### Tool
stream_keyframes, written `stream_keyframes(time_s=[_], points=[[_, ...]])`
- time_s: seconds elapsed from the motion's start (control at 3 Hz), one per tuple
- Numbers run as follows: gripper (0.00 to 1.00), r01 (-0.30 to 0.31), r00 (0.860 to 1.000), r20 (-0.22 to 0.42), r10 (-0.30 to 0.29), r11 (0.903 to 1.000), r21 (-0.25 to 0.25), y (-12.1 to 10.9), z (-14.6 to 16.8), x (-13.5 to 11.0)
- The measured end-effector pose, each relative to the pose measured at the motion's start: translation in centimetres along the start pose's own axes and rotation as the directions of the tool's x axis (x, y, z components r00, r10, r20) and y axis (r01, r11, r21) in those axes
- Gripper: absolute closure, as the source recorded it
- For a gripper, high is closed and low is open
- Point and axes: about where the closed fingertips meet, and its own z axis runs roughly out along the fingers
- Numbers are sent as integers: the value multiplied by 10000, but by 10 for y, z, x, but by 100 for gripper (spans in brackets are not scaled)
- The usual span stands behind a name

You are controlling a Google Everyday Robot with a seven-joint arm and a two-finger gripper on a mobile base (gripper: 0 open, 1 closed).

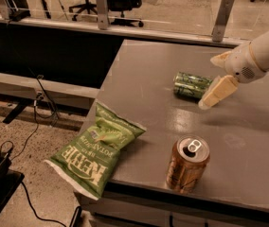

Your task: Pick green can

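The small green aluminium drink can with pale markings point(191, 85) is lying on its side on the grey table top point(139, 74), towards the far right. We are hovering our white two-finger gripper point(219, 75) just beside its right end. Its cream fingers point(218, 91) are standing spread wide and holding nothing. To do this step well, we are judging that the jaws should be coming down across the can's round body rather than its ends. They should be centred along its length so it is not rolling away, and closing only once both fingers are straddling it. The upright copper-brown can with the open silver top point(187, 164) is standing well apart at the near edge. The green crinkled chip bag point(96, 150) is overhanging the table's near left corner. We are reading "KETTLE" on the bag, at a slant to us. The smaller print and both cans' markings are not reading clearly.
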Motion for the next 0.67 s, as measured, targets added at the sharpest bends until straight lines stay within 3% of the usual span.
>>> stream_keyframes(time_s=[0.67], points=[[41, -83, 9998, -167, 78, 9996, -280, 0, 36, 21]])
